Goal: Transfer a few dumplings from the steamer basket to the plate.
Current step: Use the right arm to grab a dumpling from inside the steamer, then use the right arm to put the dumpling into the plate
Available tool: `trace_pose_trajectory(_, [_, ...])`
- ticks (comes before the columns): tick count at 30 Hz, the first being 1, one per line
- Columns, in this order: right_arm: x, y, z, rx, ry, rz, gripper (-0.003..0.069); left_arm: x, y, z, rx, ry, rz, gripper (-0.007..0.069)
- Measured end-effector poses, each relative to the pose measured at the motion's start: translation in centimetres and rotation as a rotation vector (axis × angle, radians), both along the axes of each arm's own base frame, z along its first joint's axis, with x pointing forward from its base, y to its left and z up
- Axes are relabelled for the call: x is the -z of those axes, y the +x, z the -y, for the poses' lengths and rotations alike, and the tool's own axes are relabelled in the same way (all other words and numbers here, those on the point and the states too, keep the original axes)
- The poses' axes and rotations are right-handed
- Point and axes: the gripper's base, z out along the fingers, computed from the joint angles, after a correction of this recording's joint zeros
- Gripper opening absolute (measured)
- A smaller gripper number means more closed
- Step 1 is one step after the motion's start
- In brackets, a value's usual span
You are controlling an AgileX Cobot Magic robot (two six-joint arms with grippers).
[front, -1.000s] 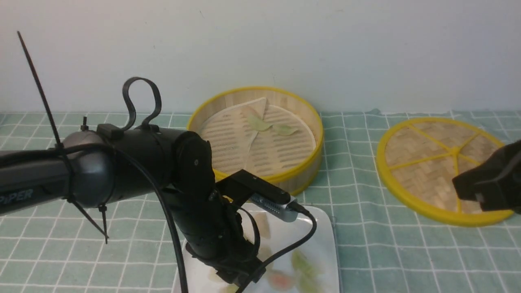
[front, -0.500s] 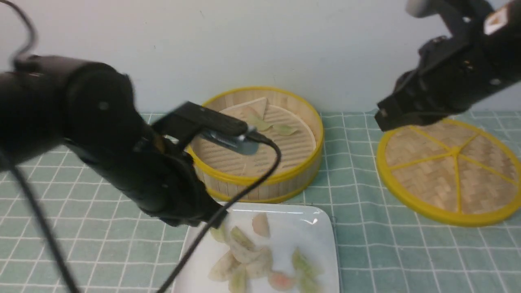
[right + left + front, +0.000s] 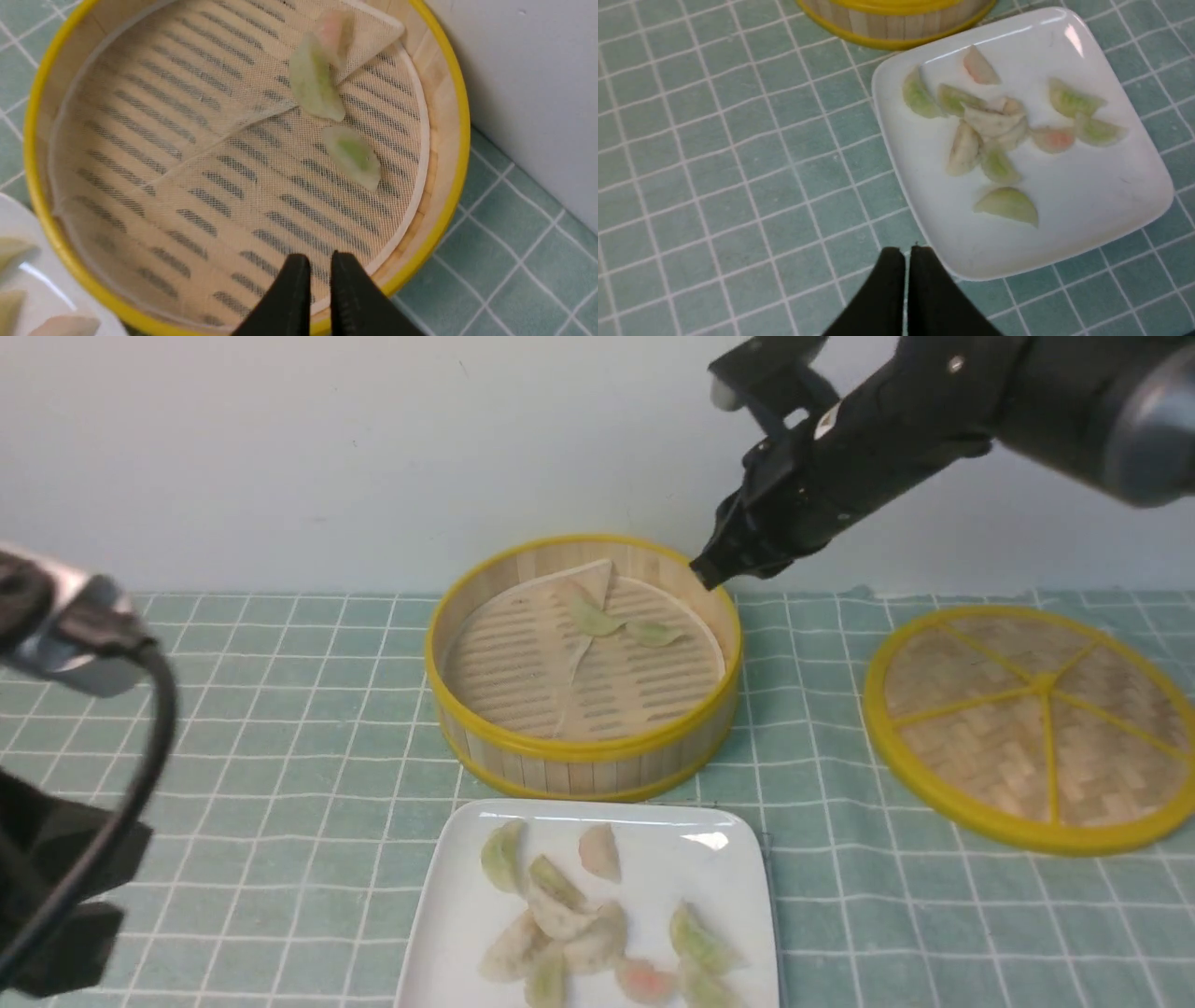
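Meanwhile, set against half a second ago: finds the left arm (image 3: 47,896) gone from above the near-left side of the basket and plate, pulled away to the near-left edge of the front view. Leaves the plate (image 3: 738,877) wholly uncovered. Finds the right arm (image 3: 934,401) swung leftward from above the lid (image 3: 1027,728), with the right pincer (image 3: 709,574) hanging over the far-right rim of the steamer basket (image 3: 579,751). Shows that pincer narrowed to a thin slit, gripping nothing. Shows the left pincer (image 3: 906,254) likewise all but closed and empty, tips seen against the desk (image 3: 280,728) just beside a plate edge.

Counts about ten dumplings (image 3: 994,123) on the plate, clustered toward the middle, several touching, one pale green piece lying apart. Counts three more in the basket, toward the far side: two pale green ones on the liner (image 3: 187,154), near each other but not touching, plus a pinkish one lying on top of the liner's folded flap. One basket, one plate, one lid.

Places the plate just on the near side of the basket, and the lid flat on the desk to the right, well apart from both. That folded flap not in the way, lying under the pinkish dumpling.
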Motion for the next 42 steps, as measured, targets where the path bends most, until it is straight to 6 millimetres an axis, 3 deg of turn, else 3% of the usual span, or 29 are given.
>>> trace_pose_trajectory(4, [3.4, 3.2, -1.4, -0.039, -0.029, -0.005, 0.0253, -0.4, -1.6, -2.0, -0.109, 0.044, 0.033, -0.0006])
trace_pose_trajectory(5, [3.5, 3.4, -1.5, -0.041, -0.030, -0.006, 0.0253, -0.4, -1.6, -2.0, -0.111, 0.049, 0.034, -0.0006])
trace_pose_trajectory(7, [5.2, 5.0, -2.2, -0.053, -0.036, -0.017, 0.0341, -0.7, -2.2, -2.9, -0.170, 0.054, 0.076, -0.0006])
trace_pose_trajectory(10, [7.0, 6.4, -3.0, -0.062, -0.029, -0.032, 0.0402, -0.8, -2.7, -3.3, -0.199, 0.035, 0.092, -0.0006])
trace_pose_trajectory(12, [7.5, 6.9, -3.3, -0.065, -0.021, -0.031, 0.0413, -0.8, -2.9, -3.4, -0.203, 0.027, 0.098, -0.0006])
trace_pose_trajectory(18, [11.7, 8.2, -3.9, -0.053, -0.026, -0.106, 0.0406, -0.8, -3.0, -3.5, -0.211, 0.031, 0.096, -0.0006])
trace_pose_trajectory(22, [11.7, 8.2, -3.9, -0.006, -0.007, -0.137, 0.0267, -0.8, -3.0, -3.6, -0.215, 0.036, 0.096, -0.0006])
trace_pose_trajectory(23, [11.5, 8.0, -3.8, 0.011, -0.007, -0.163, 0.0159, -0.8, -3.0, -3.6, -0.217, 0.041, 0.099, -0.0006])
trace_pose_trajectory(24, [11.0, 7.8, -3.7, 0.020, -0.006, -0.177, 0.0141, -0.8, -3.0, -3.7, -0.220, 0.046, 0.101, -0.0006])
trace_pose_trajectory(26, [9.8, 7.2, -3.5, 0.023, -0.016, -0.212, 0.0151, -0.8, -2.9, -3.8, -0.224, 0.054, 0.106, -0.0006])
trace_pose_trajectory(28, [7.3, 6.4, -3.2, 0.018, -0.017, -0.226, 0.0153, -0.9, -2.9, -3.8, -0.229, 0.062, 0.111, -0.0006])
trace_pose_trajectory(29, [7.3, 6.4, -3.2, 0.021, -0.016, -0.227, 0.0153, -0.9, -2.9, -3.8, -0.229, 0.062, 0.111, -0.0006])
trace_pose_trajectory(31, [2.9, 5.3, -2.8, 0.041, 0.020, -0.194, 0.0153, -0.9, -2.9, -4.0, -0.236, 0.076, 0.120, -0.0006])
trace_pose_trajectory(32, [2.5, 5.2, -2.7, 0.047, 0.026, -0.191, 0.0153, -0.9, -2.9, -4.0, -0.237, 0.077, 0.120, -0.0006])
trace_pose_trajectory(33, [0.2, 4.3, -2.4, 0.067, 0.050, -0.174, 0.0153, -0.9, -2.8, -4.0, -0.238, 0.081, 0.122, -0.0006])
trace_pose_trajectory(34, [-0.7, 3.7, -2.1, 0.075, 0.057, -0.174, 0.0153, -0.9, -2.8, -4.0, -0.239, 0.082, 0.122, -0.0006])
trace_pose_trajectory(37, [-4.3, 0.5, -0.9, 0.088, 0.080, -0.184, 0.0153, -0.9, -2.8, -4.1, -0.241, 0.085, 0.125, -0.0006])
trace_pose_trajectory(39, [-4.9, -2.1, -0.2, 0.067, 0.066, -0.222, 0.0153, -0.9, -2.8, -4.1, -0.240, 0.085, 0.124, -0.0006])
trace_pose_trajectory(41, [-4.0, -4.8, 0.0, 0.022, 0.037, -0.286, 0.0153, -0.9, -2.8, -4.0, -0.239, 0.081, 0.122, -0.0006])
trace_pose_trajectory(42, [-4.0, -5.1, 0.0, 0.012, 0.034, -0.290, 0.0153, -0.9, -2.8, -4.0, -0.239, 0.081, 0.122, -0.0006])
